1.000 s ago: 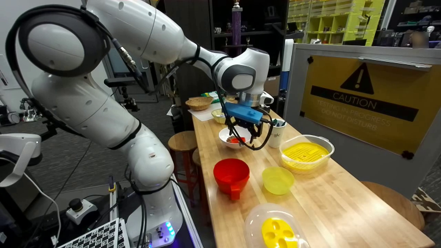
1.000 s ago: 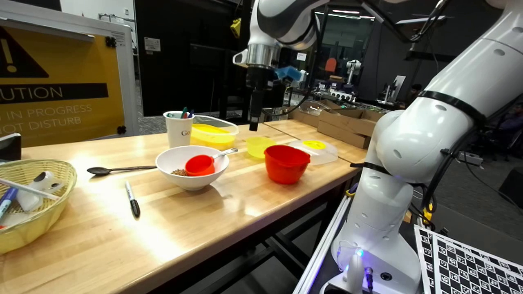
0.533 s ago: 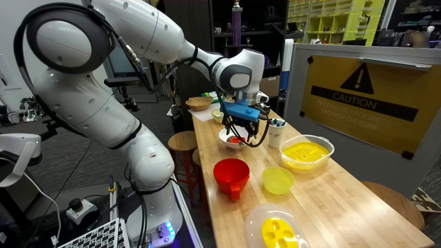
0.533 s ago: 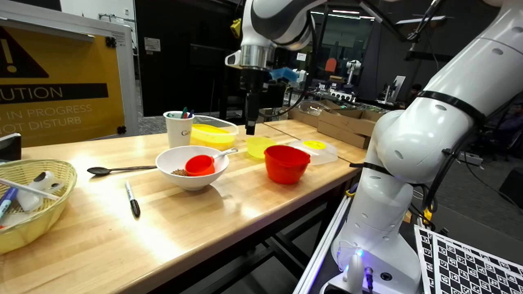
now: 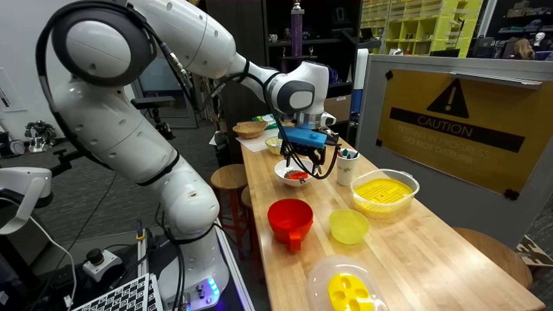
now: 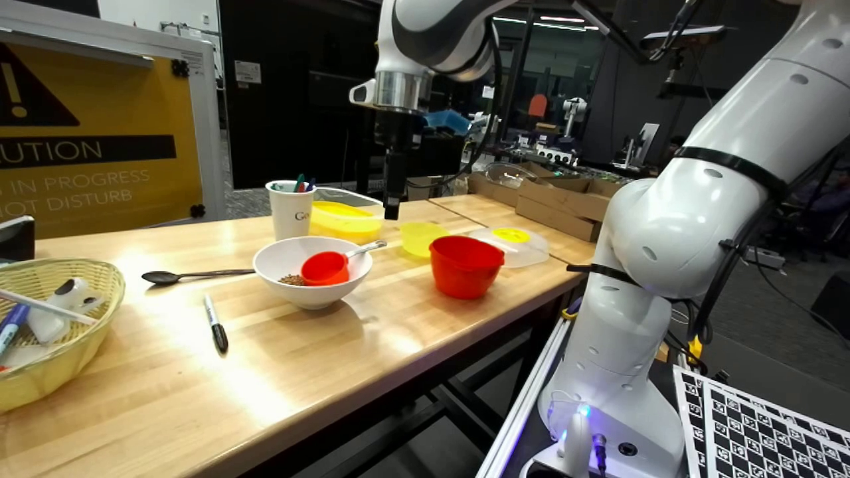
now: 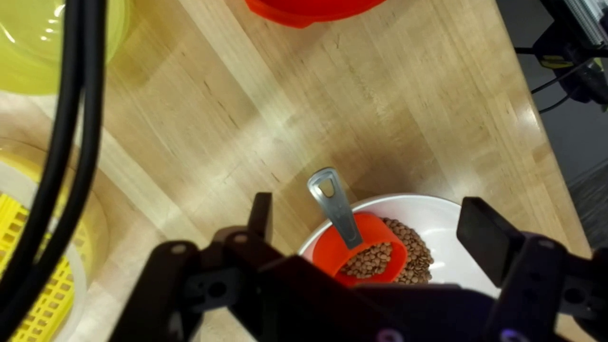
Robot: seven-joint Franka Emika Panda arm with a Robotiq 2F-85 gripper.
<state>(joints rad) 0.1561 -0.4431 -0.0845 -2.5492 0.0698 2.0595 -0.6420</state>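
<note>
Black two-finger gripper [image 7: 374,228] hovers near and higher than round white bowl [image 6: 315,299], jaws spread wide, holding nothing. Grey-handled red plastic measuring scoop [image 6: 325,269] lies tilted in bowl, handle across rim, small brown pellets [image 7: 418,254] in both. Near bowl: large red plastic cup [image 6: 466,269], lettered white cup [image 6: 289,216], long black spoon [image 6: 192,275].

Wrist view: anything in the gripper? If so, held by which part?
Nothing held: the gripper stands open; the red measuring cup rests in the white bowl, its metal handle untouched.
</note>
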